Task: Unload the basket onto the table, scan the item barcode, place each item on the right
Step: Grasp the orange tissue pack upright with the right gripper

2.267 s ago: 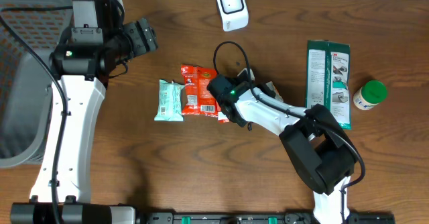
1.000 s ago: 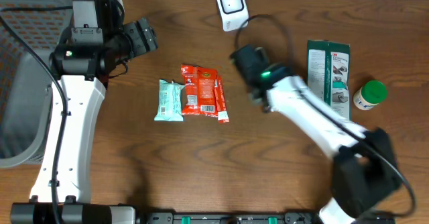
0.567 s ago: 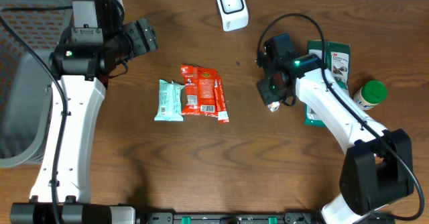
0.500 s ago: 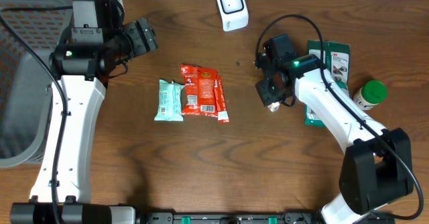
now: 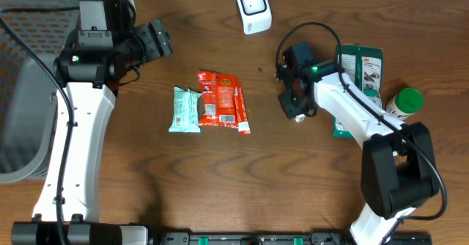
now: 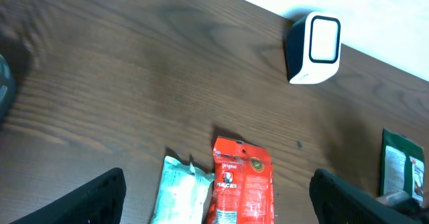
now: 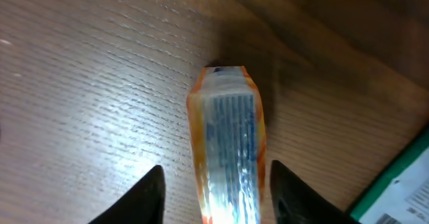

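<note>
A slim orange packet with a blue-and-white printed face (image 7: pixel 228 137) lies on the wood between my right gripper's (image 7: pixel 218 197) open fingers. From overhead the right gripper (image 5: pixel 295 110) hangs left of the green package, and only the packet's tip (image 5: pixel 297 117) shows below it. The white scanner (image 5: pixel 253 8) stands at the table's back edge, well away from the packet. My left gripper (image 5: pixel 154 41) is raised at the upper left. It is open (image 6: pixel 218 200) and empty, looking down on the scanner (image 6: pixel 315 47).
Red snack packs (image 5: pixel 218 98) and a mint-green pack (image 5: pixel 185 109) lie at the table's middle. A flat green package (image 5: pixel 360 83) and a green-capped bottle (image 5: pixel 404 103) sit on the right. A mesh basket (image 5: pixel 22 91) stands at the far left.
The right arm left the red packs carrying the packet, passed by the scanner, then swung right to the green package. It has since turned markedly. The left arm stayed still.
</note>
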Robot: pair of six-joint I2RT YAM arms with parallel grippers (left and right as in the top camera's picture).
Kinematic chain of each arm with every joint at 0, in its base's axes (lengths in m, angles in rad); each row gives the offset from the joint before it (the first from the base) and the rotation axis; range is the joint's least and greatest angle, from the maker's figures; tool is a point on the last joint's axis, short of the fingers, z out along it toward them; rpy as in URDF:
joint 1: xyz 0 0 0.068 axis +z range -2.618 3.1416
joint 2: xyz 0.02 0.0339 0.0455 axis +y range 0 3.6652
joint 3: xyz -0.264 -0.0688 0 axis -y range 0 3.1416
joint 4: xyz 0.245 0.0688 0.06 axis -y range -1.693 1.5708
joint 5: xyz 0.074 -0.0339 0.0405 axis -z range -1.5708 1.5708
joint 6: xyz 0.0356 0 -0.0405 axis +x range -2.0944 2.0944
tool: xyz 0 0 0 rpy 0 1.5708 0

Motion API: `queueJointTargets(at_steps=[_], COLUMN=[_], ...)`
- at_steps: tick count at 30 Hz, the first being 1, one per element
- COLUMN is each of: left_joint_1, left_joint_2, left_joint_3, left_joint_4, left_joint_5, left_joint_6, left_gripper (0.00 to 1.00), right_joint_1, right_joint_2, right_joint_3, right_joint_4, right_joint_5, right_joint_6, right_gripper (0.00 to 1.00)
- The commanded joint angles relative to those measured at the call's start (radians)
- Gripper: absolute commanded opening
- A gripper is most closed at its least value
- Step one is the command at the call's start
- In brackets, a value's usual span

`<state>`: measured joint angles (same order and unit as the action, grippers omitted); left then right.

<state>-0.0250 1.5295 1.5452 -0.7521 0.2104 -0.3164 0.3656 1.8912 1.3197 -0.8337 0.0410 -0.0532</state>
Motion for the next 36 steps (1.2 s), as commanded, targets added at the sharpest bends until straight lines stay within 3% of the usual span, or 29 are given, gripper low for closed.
queueJointTargets(at_steps=[1, 4, 15, 24, 28, 36], left_joint_1=[0.003, 0.003, 0.003, 0.003, 0.003, 0.003], left_joint_2=[-0.007, -0.007, -0.007, -0.007, -0.007, -0.007], left_joint_3=[0.003, 0.003, 0.003, 0.003, 0.003, 0.003], left_joint_4=[0.0, 0.0, 0.0, 0.0, 0.0, -0.003], left_joint_5=[-0.002, -0.002, -0.002, -0.002, -0.002, -0.002], left_joint_6=[0.008, 0.008, 0.008, 0.007, 0.008, 0.008], left_gripper=[0.88, 0.88, 0.88, 0.87, 0.88, 0.88], right_joint_1=[0.0, 0.0, 0.0, 0.001, 0.001, 0.001], right_joint_2=[0.019, 0.021, 0.022, 0.022, 0.022, 0.003], right_joint_3=[-0.007, -0.007, -0.018, -0.033, -0.033, 0.002], right_joint_4=[0.006, 0.01, 0.019, 0.034, 0.038, 0.016], right_joint_5=[0.014, 0.016, 0.063, 0.062, 0.063, 0.055], right_joint_6=[-0.008, -0.008, -0.008, -0.008, -0.008, -0.007], right_gripper=[0.41, 0.34, 0.35, 0.29, 0.18, 0.09])
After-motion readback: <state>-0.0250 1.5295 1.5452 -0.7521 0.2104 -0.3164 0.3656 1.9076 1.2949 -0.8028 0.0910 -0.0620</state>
